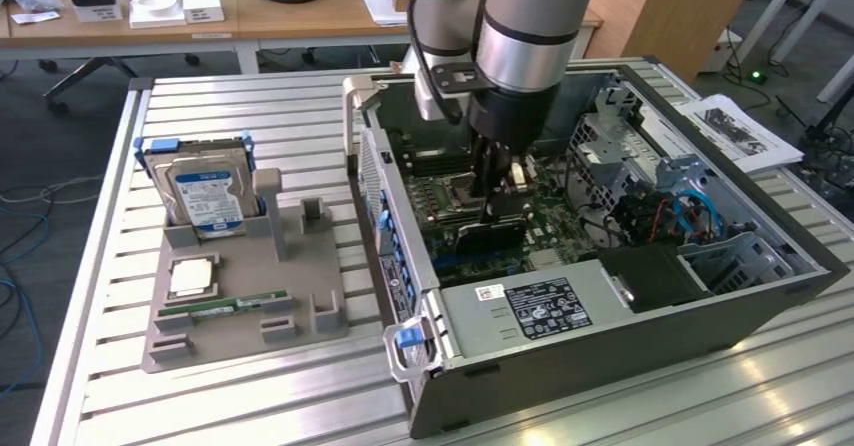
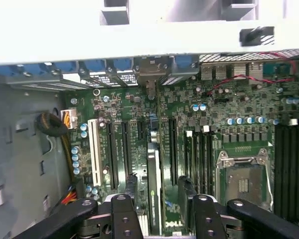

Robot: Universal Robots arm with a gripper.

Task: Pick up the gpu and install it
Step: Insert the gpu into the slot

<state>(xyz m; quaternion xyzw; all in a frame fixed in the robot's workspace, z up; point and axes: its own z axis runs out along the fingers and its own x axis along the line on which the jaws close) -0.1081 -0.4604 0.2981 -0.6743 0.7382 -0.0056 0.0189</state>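
My hand [image 2: 157, 209]: fingers spread either side of the gpu's top edge, seemingly gripping nothing.
Gpu [image 2: 154, 174]: directly below my hand, standing edge-on in a motherboard [image 2: 229, 124] slot inside the computer case [image 1: 601, 311].
Handling, my guess: light, stiff, fragile.
Hold: bare top edge, clear of components.

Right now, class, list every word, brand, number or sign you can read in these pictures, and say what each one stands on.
No text here can be read for certain.
Blue-and-white label on the hard drive: print too small.
Black label on the power supply: white print too small.
White sticker beside that label: too small.
Printed sheets at the exterior view's right: blurred.
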